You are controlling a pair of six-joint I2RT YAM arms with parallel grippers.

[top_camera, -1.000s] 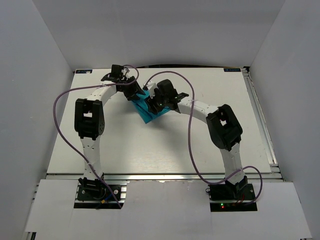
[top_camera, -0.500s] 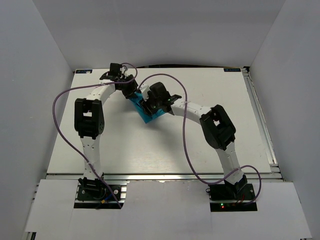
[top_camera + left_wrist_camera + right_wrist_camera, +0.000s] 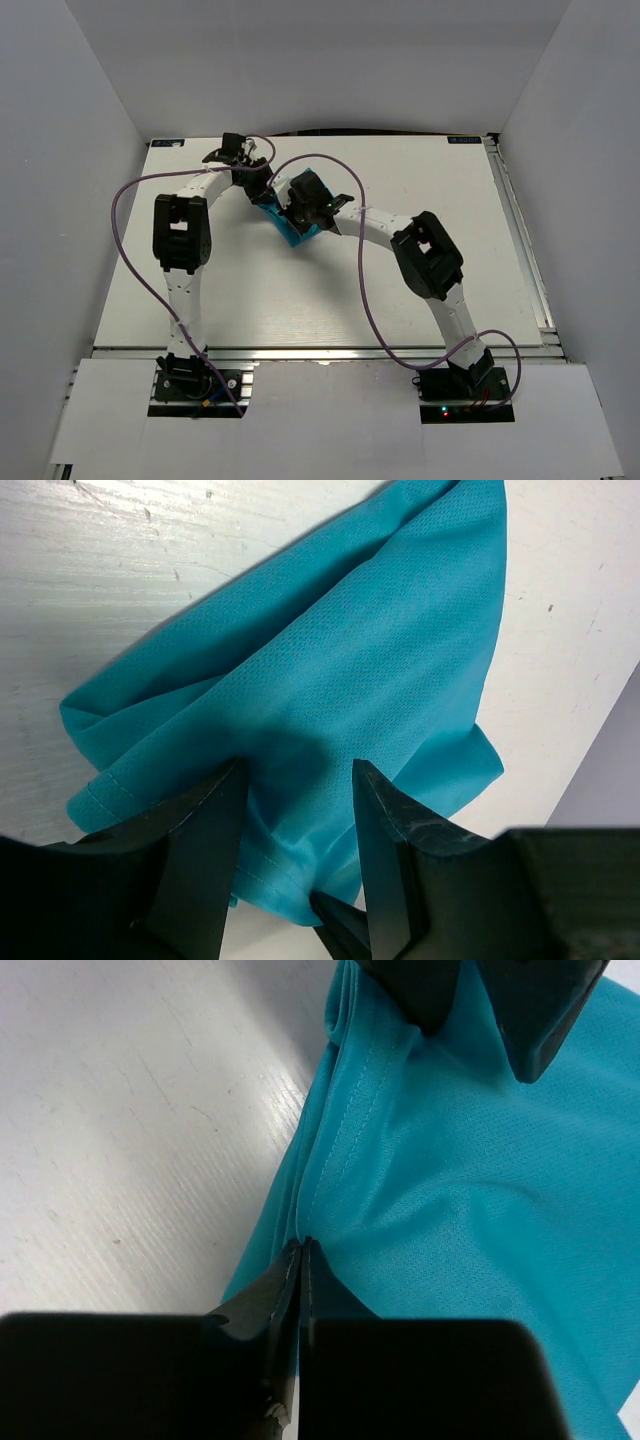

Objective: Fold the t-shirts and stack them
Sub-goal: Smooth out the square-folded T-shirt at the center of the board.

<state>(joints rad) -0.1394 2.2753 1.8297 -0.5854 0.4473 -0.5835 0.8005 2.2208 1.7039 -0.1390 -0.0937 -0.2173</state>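
The teal t-shirt (image 3: 297,233) lies bunched and loosely folded on the white table (image 3: 400,290), toward the back left of centre. In the left wrist view the t-shirt (image 3: 340,670) fills the middle of the frame. My left gripper (image 3: 300,780) is open, its two black fingers (image 3: 205,840) standing either side of a raised fold near a stitched hem. My right gripper (image 3: 302,1245) is shut, its tips pinched together on a ridge of the t-shirt (image 3: 470,1190) along a hem seam. From above, both grippers meet over the cloth: left gripper (image 3: 262,190), right gripper (image 3: 287,207).
White walls enclose the table on the left, back and right. Purple cables (image 3: 128,265) loop off both arms above the table. A metal rail (image 3: 520,230) runs along the right edge. Both arm bases sit at the near edge.
My right gripper has gone from open to shut on the cloth, and its arm has swung left toward the left gripper. The left gripper has barely moved and stays open.
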